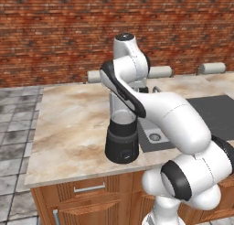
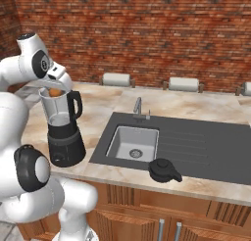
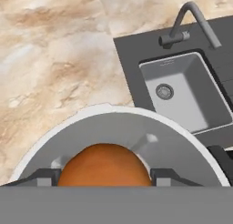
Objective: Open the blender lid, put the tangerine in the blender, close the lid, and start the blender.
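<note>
Your gripper (image 3: pixel 104 176) is pinching the tangerine (image 3: pixel 104 166) between its two fingers (image 3: pixel 45 176). Directly under it you see the open mouth of the blender (image 2: pixel 63 132). The blender lid (image 2: pixel 163 169) lies far from the gripper, on the counter (image 1: pixel 68 128) at the front edge of the sink (image 3: pixel 182 91).

One blender (image 2: pixel 63 132), one blender lid (image 2: pixel 164 170), one tangerine (image 3: pixel 104 166), three chair backs (image 2: pixel 116 79).

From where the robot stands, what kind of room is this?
A kitchen, apparently a rendered one: a marble-look counter on wooden cabinets, a sink with a faucet, and a blender standing on the counter against a brick wall.
</note>
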{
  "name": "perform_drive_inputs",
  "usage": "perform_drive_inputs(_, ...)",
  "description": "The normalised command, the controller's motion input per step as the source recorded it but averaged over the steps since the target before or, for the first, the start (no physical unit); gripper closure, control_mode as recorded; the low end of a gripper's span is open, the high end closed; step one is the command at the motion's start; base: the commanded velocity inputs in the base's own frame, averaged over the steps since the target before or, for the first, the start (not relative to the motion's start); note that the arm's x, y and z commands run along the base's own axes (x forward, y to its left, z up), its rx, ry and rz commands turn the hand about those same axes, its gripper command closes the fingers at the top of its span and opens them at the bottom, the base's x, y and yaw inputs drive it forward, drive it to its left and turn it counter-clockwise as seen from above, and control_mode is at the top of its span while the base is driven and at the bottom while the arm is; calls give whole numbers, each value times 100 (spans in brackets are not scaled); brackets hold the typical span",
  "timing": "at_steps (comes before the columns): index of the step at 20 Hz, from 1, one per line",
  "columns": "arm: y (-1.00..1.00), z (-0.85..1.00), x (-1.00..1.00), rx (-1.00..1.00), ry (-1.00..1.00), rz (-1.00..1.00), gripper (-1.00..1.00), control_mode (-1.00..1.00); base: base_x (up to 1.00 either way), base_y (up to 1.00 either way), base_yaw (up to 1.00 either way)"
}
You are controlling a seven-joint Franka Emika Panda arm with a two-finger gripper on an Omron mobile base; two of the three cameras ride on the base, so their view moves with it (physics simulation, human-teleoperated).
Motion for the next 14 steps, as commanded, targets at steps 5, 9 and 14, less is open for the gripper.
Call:
perform_drive_inputs(5, 0, -27, 22, 6, 12, 0, 100, -100, 0, 0, 0)
perform_drive_inputs(9, -6, -47, -1, 5, 4, 0, -100, -100, 0, 0, 0)
perform_drive_inputs(14, -11, -17, -5, 4, 0, 0, -100, -100, 0, 0, 0)
